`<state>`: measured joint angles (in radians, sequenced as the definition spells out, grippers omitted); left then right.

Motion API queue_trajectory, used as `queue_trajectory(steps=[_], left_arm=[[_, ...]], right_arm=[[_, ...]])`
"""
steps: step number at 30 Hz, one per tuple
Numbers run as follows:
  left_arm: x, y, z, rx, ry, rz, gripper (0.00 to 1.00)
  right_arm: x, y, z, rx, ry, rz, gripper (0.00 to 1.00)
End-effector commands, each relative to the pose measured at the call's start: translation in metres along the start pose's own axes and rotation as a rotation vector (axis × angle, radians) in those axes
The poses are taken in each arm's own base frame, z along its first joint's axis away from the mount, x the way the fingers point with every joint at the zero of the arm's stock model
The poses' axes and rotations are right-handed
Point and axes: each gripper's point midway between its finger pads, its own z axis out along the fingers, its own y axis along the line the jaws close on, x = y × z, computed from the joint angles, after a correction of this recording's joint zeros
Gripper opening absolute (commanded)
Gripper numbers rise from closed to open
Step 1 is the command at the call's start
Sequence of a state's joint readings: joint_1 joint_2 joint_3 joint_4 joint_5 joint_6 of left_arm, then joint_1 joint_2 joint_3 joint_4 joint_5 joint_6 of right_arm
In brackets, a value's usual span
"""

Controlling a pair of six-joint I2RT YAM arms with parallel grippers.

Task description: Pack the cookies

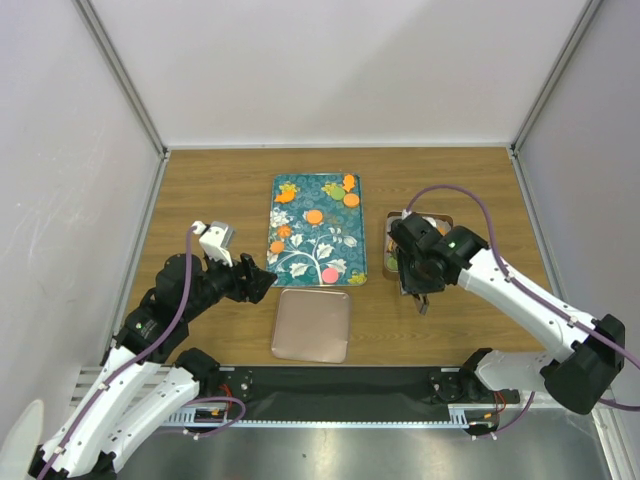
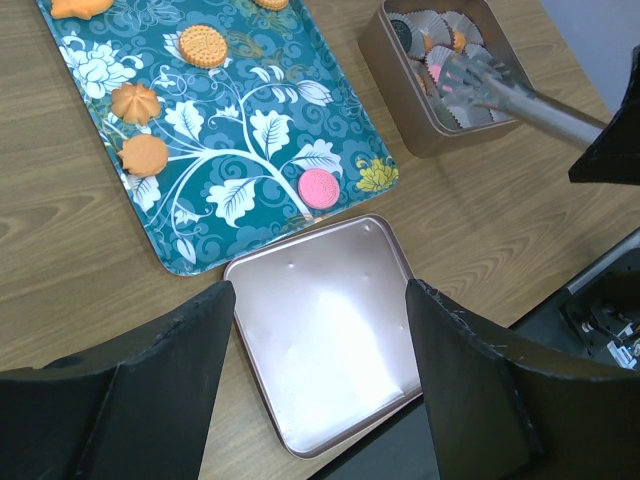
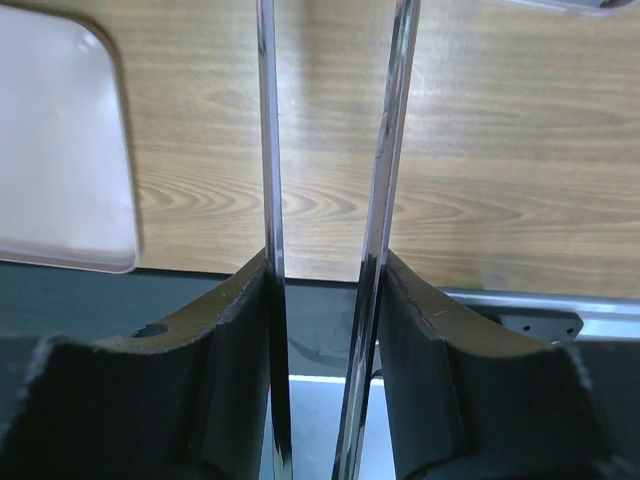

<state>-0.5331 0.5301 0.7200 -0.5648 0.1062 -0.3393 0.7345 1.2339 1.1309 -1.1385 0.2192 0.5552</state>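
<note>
Showing the packing bench: orange cookies (image 2: 146, 154) and one pink cookie (image 2: 319, 187) lie on the teal floral tray (image 2: 285, 60). The left gripper (image 2: 320, 290) hangs with its jaws spread wide above the rose-gold tin lid (image 2: 330, 340). The pink cookie sits just beyond the fingertips, not between them. The right gripper (image 3: 325, 265) is clamped on metal tongs (image 2: 520, 103), whose tips reach into the tin (image 2: 400, 95), lined with paper cups (image 2: 470, 25), to the right of the tray. Whether the tongs carry a cookie cannot be told.
</note>
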Motion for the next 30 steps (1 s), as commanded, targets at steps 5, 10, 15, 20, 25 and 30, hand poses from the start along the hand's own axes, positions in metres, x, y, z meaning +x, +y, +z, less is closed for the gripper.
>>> queue_trajectory(steps=[5, 10, 15, 20, 25, 30], left_arm=[[-0.005, -0.001, 0.001, -0.005, -0.015, 0.0, 0.75], [-0.02, 0.001, -0.007, -0.037, -0.056, 0.0, 0.74], [-0.05, -0.007, -0.023, -0.042, -0.12, -0.027, 0.74], [-0.096, -0.009, -0.046, -0.101, -0.219, -0.031, 0.74], [-0.12, -0.008, -0.054, -0.145, -0.266, -0.049, 0.74], [-0.134, 0.0, -0.063, -0.209, -0.309, -0.057, 0.75]], right_arm=[[-0.05, 0.021, -0.032, -0.097, -0.153, 0.01, 0.45], [-0.11, 0.07, -0.038, -0.237, -0.28, -0.009, 0.42], [-0.184, 0.142, -0.035, -0.421, -0.407, -0.041, 0.38], [-0.231, 0.205, -0.021, -0.569, -0.475, -0.085, 0.34], [-0.261, 0.273, 0.012, -0.656, -0.543, -0.147, 0.33], [-0.266, 0.325, 0.048, -0.739, -0.576, -0.191, 0.32]])
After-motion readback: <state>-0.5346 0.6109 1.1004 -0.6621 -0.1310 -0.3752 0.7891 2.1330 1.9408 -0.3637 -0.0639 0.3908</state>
